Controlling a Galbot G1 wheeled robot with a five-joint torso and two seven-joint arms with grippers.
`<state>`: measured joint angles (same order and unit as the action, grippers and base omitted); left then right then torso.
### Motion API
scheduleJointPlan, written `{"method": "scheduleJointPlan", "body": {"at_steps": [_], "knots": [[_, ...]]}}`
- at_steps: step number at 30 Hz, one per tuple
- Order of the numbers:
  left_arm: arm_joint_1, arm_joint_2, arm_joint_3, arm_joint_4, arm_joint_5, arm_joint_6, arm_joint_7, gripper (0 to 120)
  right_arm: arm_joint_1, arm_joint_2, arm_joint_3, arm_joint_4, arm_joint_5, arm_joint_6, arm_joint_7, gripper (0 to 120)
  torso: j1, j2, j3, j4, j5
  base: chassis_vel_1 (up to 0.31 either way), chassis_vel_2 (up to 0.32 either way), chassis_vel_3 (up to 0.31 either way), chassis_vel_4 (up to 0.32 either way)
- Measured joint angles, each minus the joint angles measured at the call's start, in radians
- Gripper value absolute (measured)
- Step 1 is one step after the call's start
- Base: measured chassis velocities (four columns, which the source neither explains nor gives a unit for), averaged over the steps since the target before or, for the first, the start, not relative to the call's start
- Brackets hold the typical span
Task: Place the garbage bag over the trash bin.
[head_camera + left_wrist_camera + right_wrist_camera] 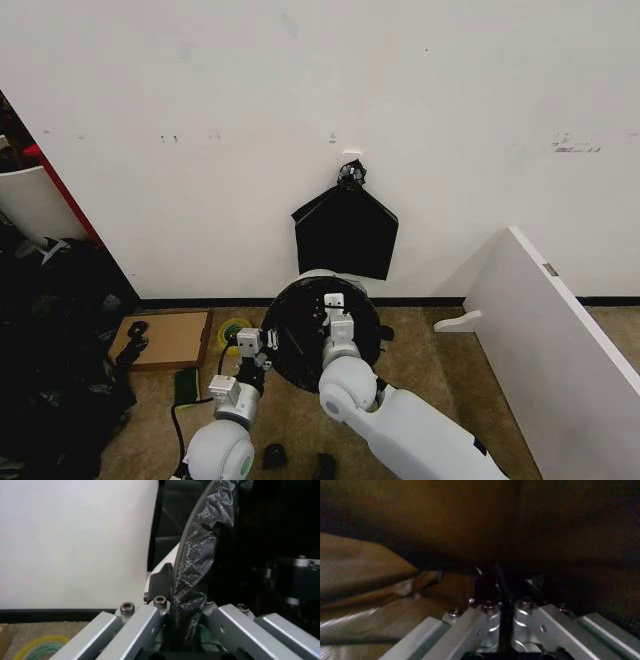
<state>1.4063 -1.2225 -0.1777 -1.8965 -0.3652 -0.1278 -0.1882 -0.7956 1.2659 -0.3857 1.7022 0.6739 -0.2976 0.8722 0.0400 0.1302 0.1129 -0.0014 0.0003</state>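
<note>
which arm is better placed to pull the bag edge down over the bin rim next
Left, probably. The left pincer grips the garbage bag at the trash bin rim; the right pincer sits inside the bag.

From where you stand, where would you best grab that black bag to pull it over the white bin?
Probably by its edge at the rim, from above: the garbage bag already drapes the trash bin's mouth, and the left gripper pinches its edge there.

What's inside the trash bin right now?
The garbage bag lines the trash bin, so its mouth reads black. The right claw reaches in there, shut on bag film; the left claw pinches the bag at the rim. The bin's floor is covered.
</note>
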Motion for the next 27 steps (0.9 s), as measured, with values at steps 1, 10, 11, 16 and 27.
{"method": "scheduleJointPlan", "body": {"at_steps": [1, 10, 11, 16, 27], "knots": [[0.002, 0.0, 0.005, 0.001, 0.003, -0.001, 0.002, 0, 0.001, -0.005, 0.001, -0.002, 0.007, -0.006, 0.004, 0, 0.0, 0.0, 0.0, 0.0, 0.0, 0.0, 0.0, 0.0, 0.0], [0.013, 0.011, 0.041, 0.014, 0.046, -0.059, 0.081, 0, 0.019, -0.019, 0.024, -0.039, 0.047, -0.049, 0.043, 0, 0.0, 0.0, 0.0, -0.0001, 0.0, 0.0, 0.0, 0.0, 0.0], [0.013, 0.011, 0.041, 0.014, 0.046, -0.059, 0.081, 0, 0.019, -0.019, 0.024, -0.039, 0.047, -0.049, 0.043, 0, 0.0, 0.0, 0.0, -0.0001, 0.0, 0.0, 0.0, 0.0, 0.0], [0.004, 0.021, 0.026, 0.045, 0.086, -0.096, 0.106, 0, -0.006, -0.026, 0.029, -0.026, 0.027, -0.052, 0.044, 0, 0.0, 0.0, 0.0, 0.0, -0.0001, 0.0, 0.0, 0.0, 0.0], [-0.023, 0.038, 0.003, 0.057, 0.061, -0.095, 0.105, 0, -0.135, -0.074, 0.009, 0.123, -0.106, -0.021, -0.047, 0, 0.0, 0.0, 0.0, -0.0001, -0.0002, 0.0, 0.0, 0.0, 0.0]]}}
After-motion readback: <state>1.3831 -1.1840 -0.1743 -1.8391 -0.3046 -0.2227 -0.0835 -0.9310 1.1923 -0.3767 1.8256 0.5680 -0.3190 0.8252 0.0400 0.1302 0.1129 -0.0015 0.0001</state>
